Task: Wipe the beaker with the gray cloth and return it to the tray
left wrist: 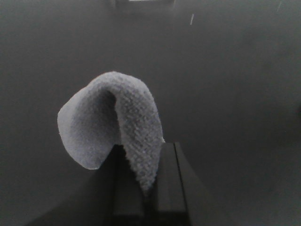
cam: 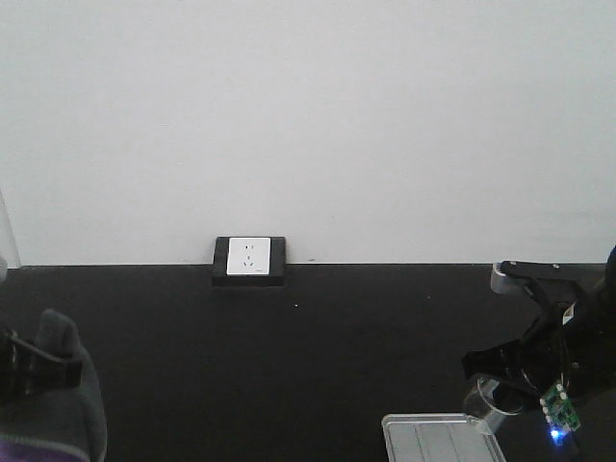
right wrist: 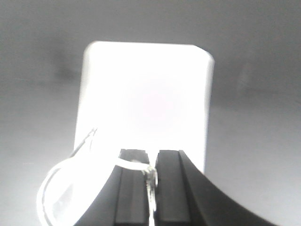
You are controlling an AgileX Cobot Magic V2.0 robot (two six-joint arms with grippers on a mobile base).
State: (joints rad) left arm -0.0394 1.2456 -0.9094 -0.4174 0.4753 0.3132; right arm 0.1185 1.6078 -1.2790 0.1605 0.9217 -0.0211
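The gray cloth (left wrist: 117, 127) curls up in a fold from my left gripper (left wrist: 146, 188), whose jaws are shut on its lower edge. In the front view the same cloth (cam: 63, 395) and left gripper (cam: 29, 371) sit at the bottom left, above the black table. My right gripper (right wrist: 151, 176) is shut on the rim of the clear glass beaker (right wrist: 61, 197), which hangs to its left. The beaker (cam: 486, 397) is held just above the far right corner of the silvery tray (cam: 438, 438). In the right wrist view the tray (right wrist: 146, 99) shows overexposed white below the jaws.
A white wall socket in a black frame (cam: 249, 258) stands at the back of the black table (cam: 308, 346) against the white wall. A pale part of my left arm shows at the far left edge.
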